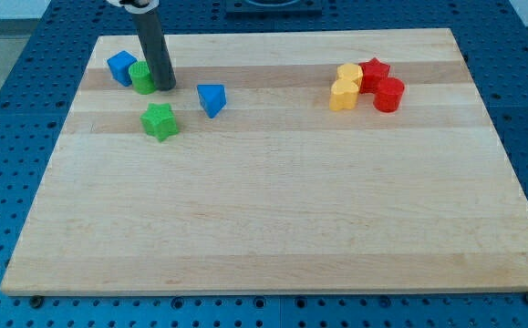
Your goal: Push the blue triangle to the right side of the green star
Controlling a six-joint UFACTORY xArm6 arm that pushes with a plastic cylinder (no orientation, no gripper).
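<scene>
My tip point(165, 87) rests on the wooden board point(273, 219), holding nothing, just beside the green cylinder point(141, 77); the blue triangle point(212, 99), apex toward the view's bottom, lies right of the green star point(160, 121), slightly higher.

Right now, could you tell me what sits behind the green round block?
A blue cube touches the green round block behind-left; my tip covers its right edge.
</scene>
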